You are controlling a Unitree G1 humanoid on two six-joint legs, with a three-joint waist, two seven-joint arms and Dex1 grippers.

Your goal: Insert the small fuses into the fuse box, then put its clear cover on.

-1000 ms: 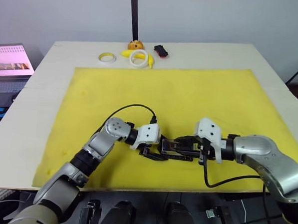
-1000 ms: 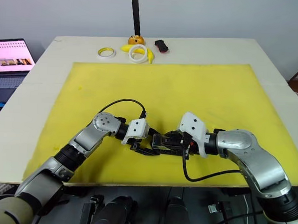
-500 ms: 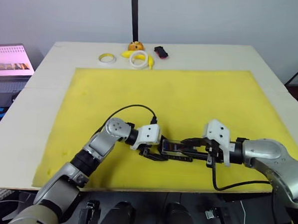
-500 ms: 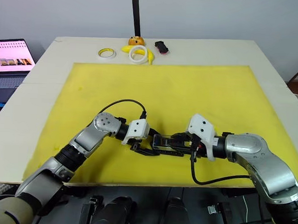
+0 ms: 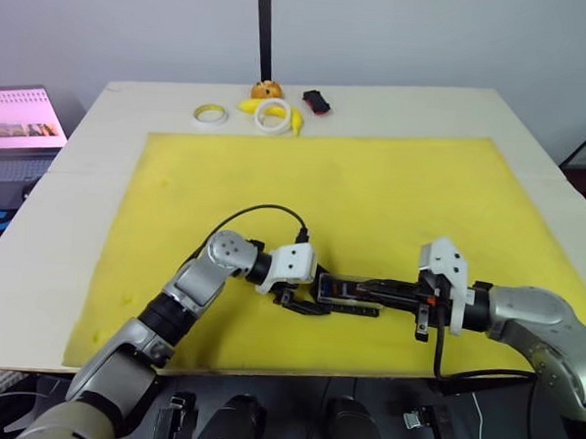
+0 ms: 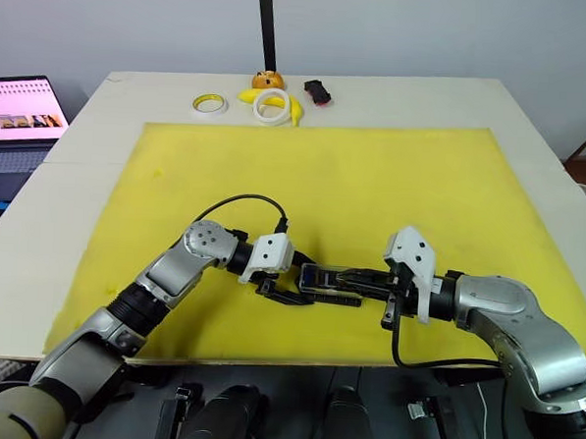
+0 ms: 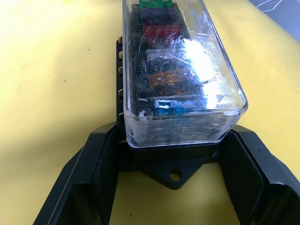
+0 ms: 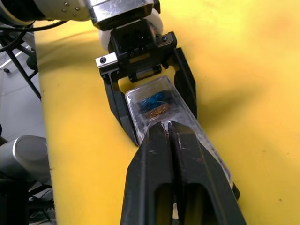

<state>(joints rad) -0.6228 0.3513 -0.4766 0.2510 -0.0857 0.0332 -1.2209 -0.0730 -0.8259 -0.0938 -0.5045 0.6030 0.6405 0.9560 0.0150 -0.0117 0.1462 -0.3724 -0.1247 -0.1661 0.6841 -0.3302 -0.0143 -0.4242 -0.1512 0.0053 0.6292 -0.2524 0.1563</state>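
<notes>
Nearest the robot, on the front part of the yellow mat point(image 5: 373, 184), the fuse box point(image 7: 140, 161) lies lengthwise between the two grippers. The left gripper point(image 7: 171, 180) has its jaws apart on either side of one end of the box, the end tab between them; whether the pads actually press the box's sides cannot be told, but the straddle looks meant to keep the box from sliding. The clear cover point(image 7: 187, 61) already sits on top of the box, and through it the small fuses point(image 7: 164, 79) show in their slots: blue, orange, a pale one, red and green.

From the opposite end, the right gripper point(image 8: 168, 129) reaches in with its fingers together, the joined tips resting over the cover, probably pressing it down to seat it.

At the far edge of the table point(image 5: 81, 140) sit two tape rings point(image 5: 273, 111), a yellow-and-orange toy point(image 5: 264, 88) and a small black-and-red object point(image 5: 317, 102), well apart from the work.
</notes>
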